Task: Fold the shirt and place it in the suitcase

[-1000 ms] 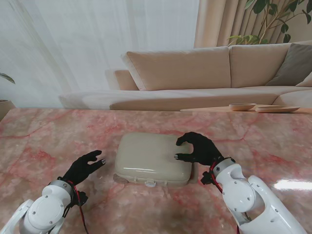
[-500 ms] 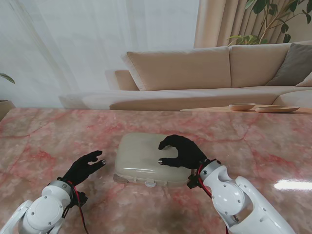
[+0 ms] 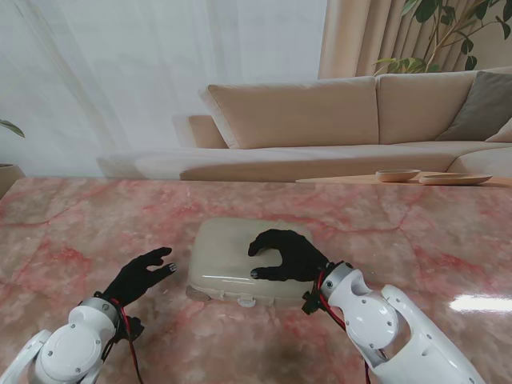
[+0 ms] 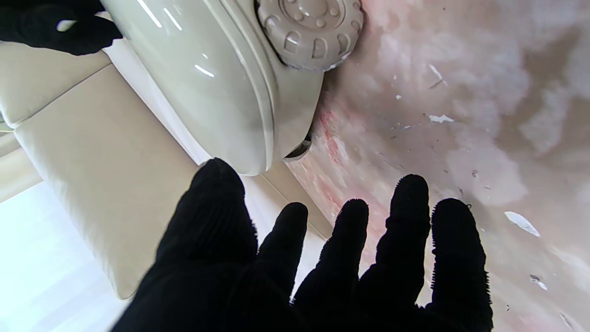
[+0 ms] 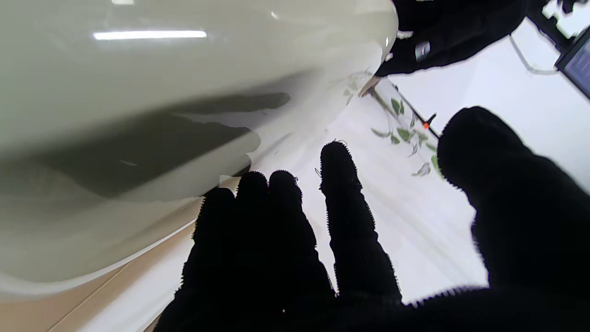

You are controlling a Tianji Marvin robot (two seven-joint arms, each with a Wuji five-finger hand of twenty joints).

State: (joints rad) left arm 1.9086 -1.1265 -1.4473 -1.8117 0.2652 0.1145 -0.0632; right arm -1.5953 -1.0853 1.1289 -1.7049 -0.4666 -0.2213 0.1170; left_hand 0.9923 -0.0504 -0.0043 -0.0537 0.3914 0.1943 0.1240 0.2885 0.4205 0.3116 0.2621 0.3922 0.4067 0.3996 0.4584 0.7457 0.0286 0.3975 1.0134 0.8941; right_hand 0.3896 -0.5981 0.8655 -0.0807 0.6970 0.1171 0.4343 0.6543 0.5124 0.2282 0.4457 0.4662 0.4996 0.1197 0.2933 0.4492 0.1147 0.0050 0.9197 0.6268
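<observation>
Suitcase [image 3: 250, 261] closed on table [image 3: 96, 224]: hard, glossy, likely slippery (no shirt visible). Right hand [image 3: 286, 254] above lid, fingers spread; left hand [image 3: 142, 274] open beside it. Grip the seam.

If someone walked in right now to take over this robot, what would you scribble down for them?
Left hand: open, empty, just left of the suitcase, not touching it.
Right hand: fingers spread over the lid; contact unclear, holding nothing.
Suitcase: closed, lying flat mid-table, latch side toward the robot.
Shirt: not visible in any view, so I cannot tell whether it is inside.
Done: nothing I can confirm.
Left: check the shirt's whereabouts before anything else.
</observation>
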